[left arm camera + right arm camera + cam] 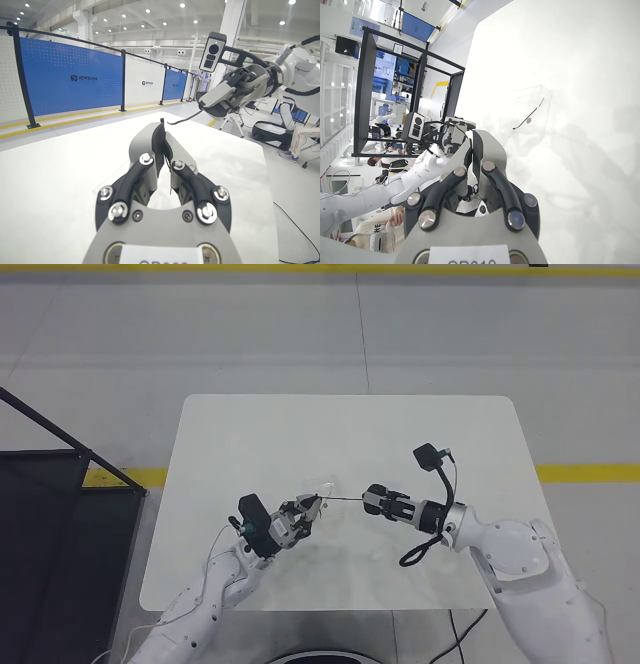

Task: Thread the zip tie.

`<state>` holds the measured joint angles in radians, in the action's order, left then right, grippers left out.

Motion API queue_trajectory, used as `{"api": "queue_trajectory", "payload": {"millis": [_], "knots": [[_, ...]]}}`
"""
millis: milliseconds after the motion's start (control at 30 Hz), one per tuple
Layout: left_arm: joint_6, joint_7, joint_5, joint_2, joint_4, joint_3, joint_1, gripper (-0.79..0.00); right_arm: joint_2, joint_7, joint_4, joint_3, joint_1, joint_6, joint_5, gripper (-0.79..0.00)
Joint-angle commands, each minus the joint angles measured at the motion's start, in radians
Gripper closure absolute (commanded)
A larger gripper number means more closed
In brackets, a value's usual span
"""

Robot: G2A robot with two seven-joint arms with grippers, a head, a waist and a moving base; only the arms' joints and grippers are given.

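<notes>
My left gripper [308, 507] [163, 132] hovers over the white table [450, 444], shut on a black zip tie. The tie's head [162, 121] sticks up past the fingertips. My right gripper [368, 500] [203, 106] [472, 140] faces it from the right, shut on the thin black tail [183, 120] [342, 500]. The tail's curled tip ends a short gap from the head. In the right wrist view a thin black strip [527, 117] shows over a clear box [545, 95] on the table; I cannot tell if it is the held tail.
A black cable [420, 549] loops off the right arm above the table's near part. A black-framed stand [50, 524] is at the table's left side. Bare table surface stretches behind and to the right of both grippers.
</notes>
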<state>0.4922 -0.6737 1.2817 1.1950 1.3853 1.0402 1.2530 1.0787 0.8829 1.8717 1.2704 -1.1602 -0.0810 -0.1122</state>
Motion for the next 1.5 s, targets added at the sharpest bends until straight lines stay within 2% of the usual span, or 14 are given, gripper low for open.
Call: {"api": "queue_trajectory", "payload": {"millis": [0,833,1300,1467], "knots": [[0.002,0.001,0.003,0.001,0.000,0.001,0.000,0.000,0.000,0.000,-0.001,-0.001,0.001,0.000,0.001,0.000],[0.006,0.008,0.015,0.012,-0.009,0.004,-0.004,0.000,-0.005,-0.003,-0.027,-0.008,0.017,-0.007,0.019,0.000],[-0.053,-0.015,0.026,0.021,-0.016,0.012,0.000,0.000,-0.007,-0.018,-0.019,-0.011,0.015,-0.027,0.022,0.000],[-0.094,-0.036,0.027,0.025,-0.019,0.015,0.005,0.000,-0.010,-0.072,0.019,0.011,-0.026,-0.072,0.005,0.000]]}}
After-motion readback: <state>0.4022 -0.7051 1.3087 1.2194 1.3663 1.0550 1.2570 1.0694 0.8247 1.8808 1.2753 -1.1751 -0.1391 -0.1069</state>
